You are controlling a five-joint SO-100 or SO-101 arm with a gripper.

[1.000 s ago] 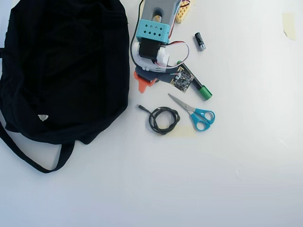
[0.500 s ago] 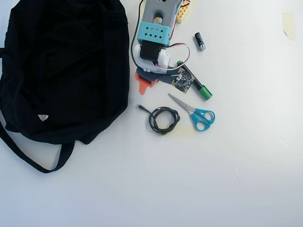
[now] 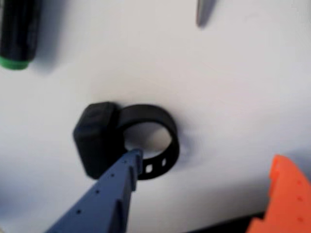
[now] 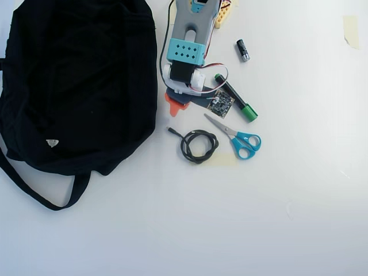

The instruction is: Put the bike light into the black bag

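Note:
The bike light (image 3: 97,138), a black blocky body with a round strap loop (image 3: 163,131), lies on the white table in the middle of the wrist view. My gripper (image 3: 206,160) is open just above it. The blue finger (image 3: 114,194) has its tip at the loop's near edge beside the body, and the orange finger (image 3: 284,199) stands well off to the right. In the overhead view the arm hides the light; the gripper (image 4: 178,105) points down there, just right of the black bag (image 4: 75,80), which lies flat at the left.
A black marker with a green end (image 4: 236,99) (image 3: 17,29) lies right beside the gripper. Blue-handled scissors (image 4: 238,138), their tip in the wrist view (image 3: 204,12), a coiled black cable (image 4: 198,144) and a small black cylinder (image 4: 242,50) lie nearby. The bag's strap (image 4: 40,195) trails at the lower left.

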